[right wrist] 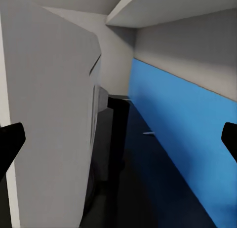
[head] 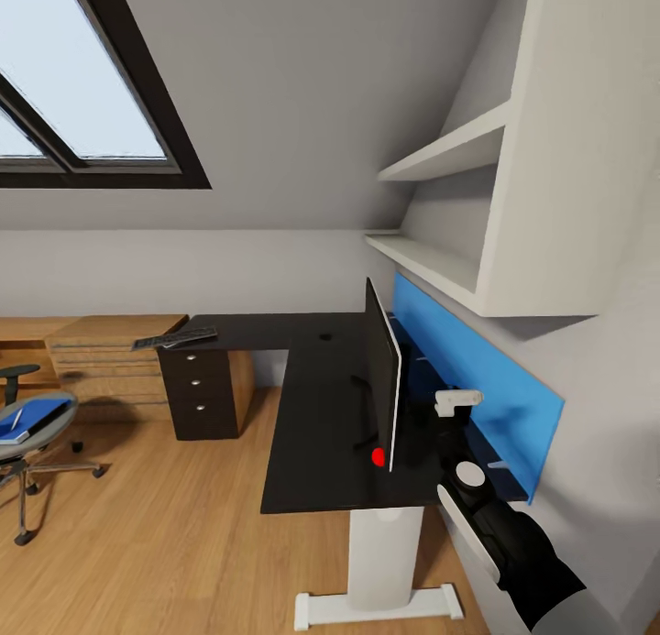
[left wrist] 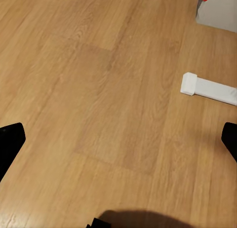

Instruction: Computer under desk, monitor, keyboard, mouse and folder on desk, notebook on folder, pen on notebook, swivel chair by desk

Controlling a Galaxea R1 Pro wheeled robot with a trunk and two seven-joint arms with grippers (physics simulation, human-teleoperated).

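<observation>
Attic bedroom with sloped ceiling, skylight, wooden floor (head: 183, 516). L-shaped desk (head: 316, 433) is set against the blue back panel (head: 477, 378), white shelves (head: 440, 158) above it. The monitor (head: 383, 388) is seen standing edge-on on the desk, red dot (head: 377, 456) at its lower near corner. The keyboard (head: 174, 339) is laid at the far end of the desk, above the black drawer pedestal (head: 197, 392), beside a light wooden cabinet (head: 110, 360).

The swivel chair (head: 32, 433) is cut off at the picture's left edge; on its seat the folder (head: 27, 424) is seen, with a pale pen (head: 16, 418) lying on it. A notebook cannot be made out separately.

The right arm (head: 513, 543) is extended behind the monitor, between it and the blue panel. The right gripper (right wrist: 118, 134) is held wide open, only the two dark fingertips (right wrist: 10, 139) seen at the edges of the right wrist view; the monitor's white back is just beside one finger, not touching as far as can be told.

The left gripper (left wrist: 118, 139) is likewise spread open above bare floor, near the desk's white foot (left wrist: 207, 88). Keyboard and chair lie well apart from both grippers.
</observation>
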